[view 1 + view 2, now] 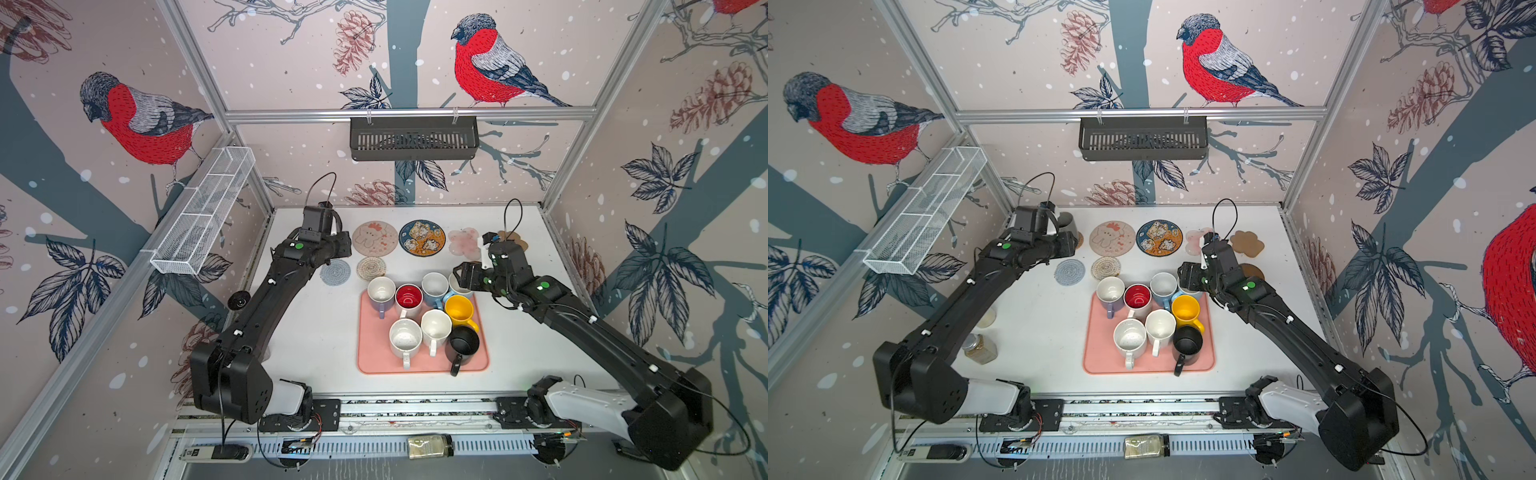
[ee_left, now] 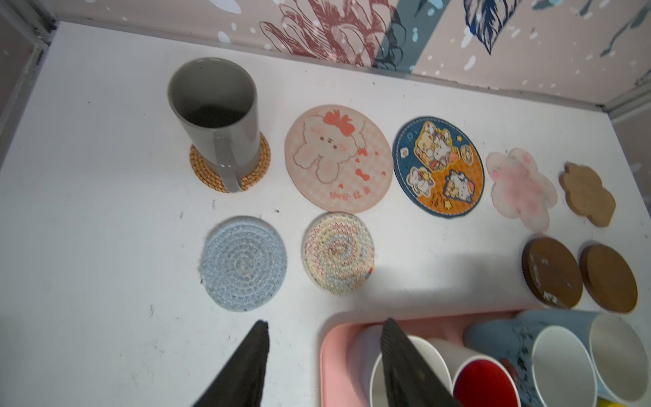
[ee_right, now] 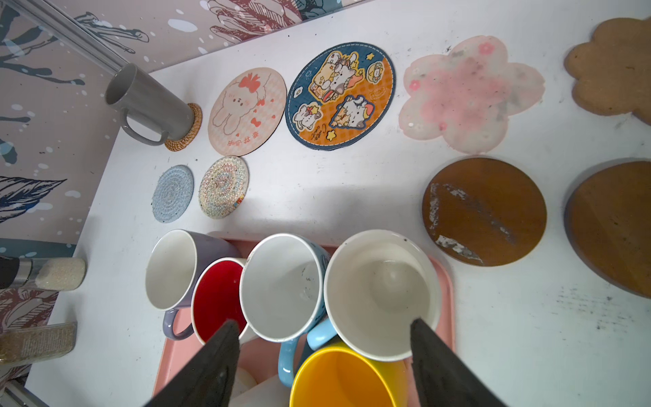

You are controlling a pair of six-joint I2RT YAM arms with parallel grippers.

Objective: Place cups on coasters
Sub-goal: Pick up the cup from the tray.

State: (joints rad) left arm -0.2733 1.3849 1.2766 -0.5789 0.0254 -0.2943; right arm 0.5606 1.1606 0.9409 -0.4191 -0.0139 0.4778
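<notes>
- bird-and-pinecone wallpaper covers the walls around a white worktop [image 1: 316, 332]; a black slotted basket [image 1: 413, 139] hangs on the back rail and a white mesh basket [image 1: 203, 216] on a side wall.
- a tall grey ceramic mug [image 2: 215, 116] stands upright on a round woven straw coaster [image 2: 264, 160] in the far corner on the left arm's side.
- beside it the back row runs on bare: a beige round cartoon coaster [image 1: 375, 238], a blue round cartoon coaster [image 1: 422, 239], a pink flower coaster [image 1: 464, 243] and a tan cloud-shaped coaster [image 2: 586, 193].
- nearer the tray lie a grey woven round coaster [image 1: 334, 273], a cream woven round coaster [image 1: 371, 268] and two brown disc coasters [image 2: 551, 273], all bare.
- a pink rectangular tray [image 1: 374, 357] carries eight mugs packed close: a lavender mug [image 1: 380, 291], a red-lined white mug [image 1: 409, 297], a light blue mug [image 1: 434, 286], a second light blue mug [image 3: 380, 292], a yellow mug [image 1: 459, 309], two white mugs [image 1: 405, 338] and a black mug [image 1: 463, 345].
- the left arm [image 1: 257, 307] reaches toward the far side; the left jaws are spread and hold nothing, one over bare worktop, one over the lavender mug.
- the right arm [image 1: 582, 320] reaches over the tray's far row; the right jaws are spread wide and grip nothing, one tip at the second light blue mug's rim.
</notes>
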